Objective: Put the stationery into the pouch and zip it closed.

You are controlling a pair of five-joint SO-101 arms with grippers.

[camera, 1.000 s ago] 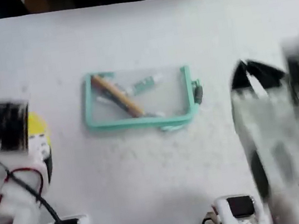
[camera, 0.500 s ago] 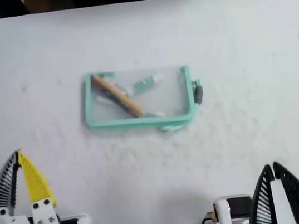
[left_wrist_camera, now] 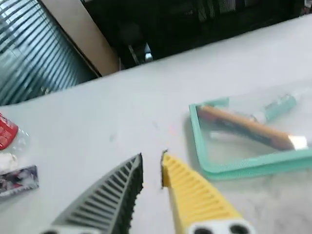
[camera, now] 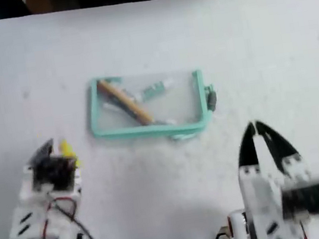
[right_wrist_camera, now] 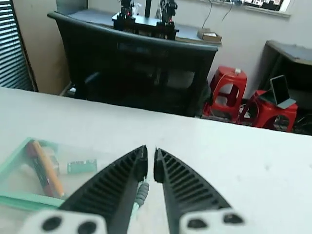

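A clear pouch (camera: 145, 106) with a teal rim lies flat at the table's middle, and an orange pen (camera: 124, 102) and other small stationery lie inside it. Its grey zipper pull (camera: 211, 99) sits at the right end. My left gripper (camera: 56, 148), with one yellow and one grey finger, hovers front-left of the pouch, its tips almost together and holding nothing. The left wrist view has the pouch (left_wrist_camera: 243, 146) just beyond the left gripper (left_wrist_camera: 152, 161). My right gripper (camera: 255, 124) is front-right of the pouch, shut and empty. From the right wrist the right gripper (right_wrist_camera: 150, 153) points past the pouch (right_wrist_camera: 29, 170).
Small packets (left_wrist_camera: 12, 173) lie on the table off to the left side in the left wrist view. Beyond the table's far edge stand a black chair (right_wrist_camera: 136, 63) and red stools (right_wrist_camera: 229, 92). Bare white tabletop (camera: 146, 31) surrounds the pouch.
Both arms drew back to the table's front edge half a second ago. They have now come forward again towards the pouch. The pouch has not moved.
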